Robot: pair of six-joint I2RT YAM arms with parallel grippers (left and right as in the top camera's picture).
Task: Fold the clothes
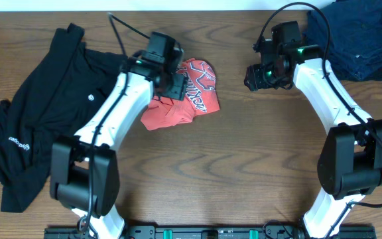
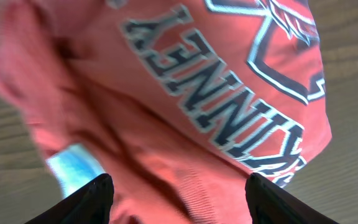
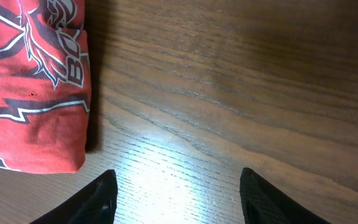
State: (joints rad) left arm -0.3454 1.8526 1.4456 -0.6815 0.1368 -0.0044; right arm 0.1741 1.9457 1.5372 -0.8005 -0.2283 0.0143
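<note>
The red-orange T-shirt (image 1: 191, 96) with white-and-black lettering lies bunched in a small heap at the table's middle. My left gripper (image 1: 171, 83) hovers over its upper left part, jaws open; in the left wrist view the red cloth (image 2: 185, 124) fills the frame between and beyond the open fingers (image 2: 95, 199), nothing pinched. A black top (image 1: 52, 113) with small white logos sprawls at the left. My right gripper (image 1: 256, 76) stands open above bare wood to the right of the T-shirt (image 3: 30, 87), its fingertips (image 3: 101, 199) apart with only table between them.
A dark blue garment (image 1: 360, 36) lies crumpled at the back right corner. The wooden table (image 1: 244, 172) shows bare wood in front of the shirt and between the arms. The arm bases stand at the front edge.
</note>
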